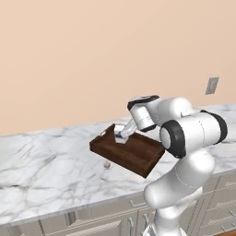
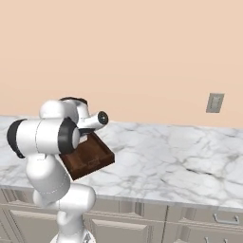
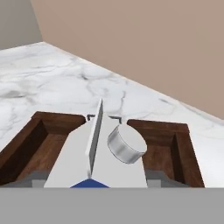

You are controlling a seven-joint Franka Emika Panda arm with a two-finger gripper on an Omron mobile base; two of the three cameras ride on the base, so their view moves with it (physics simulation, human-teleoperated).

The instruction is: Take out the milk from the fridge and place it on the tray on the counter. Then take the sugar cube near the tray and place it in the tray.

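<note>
Milk [image 3: 94, 162] between fingers [image 3: 33, 178], arm bent over tray [image 1: 138, 154]

Tray [image 1: 138, 156]: floor bare at its near and right parts; the raised rim walls it all round.
Milk [image 1: 121, 134]: stands at the tray's far left end, blocking that corner.
Sugar cube [image 1: 107, 164]: on the counter [image 1: 41, 156] just beside the tray's front edge, open marble around it.
Counter left of tray: wide and unobstructed.
</note>
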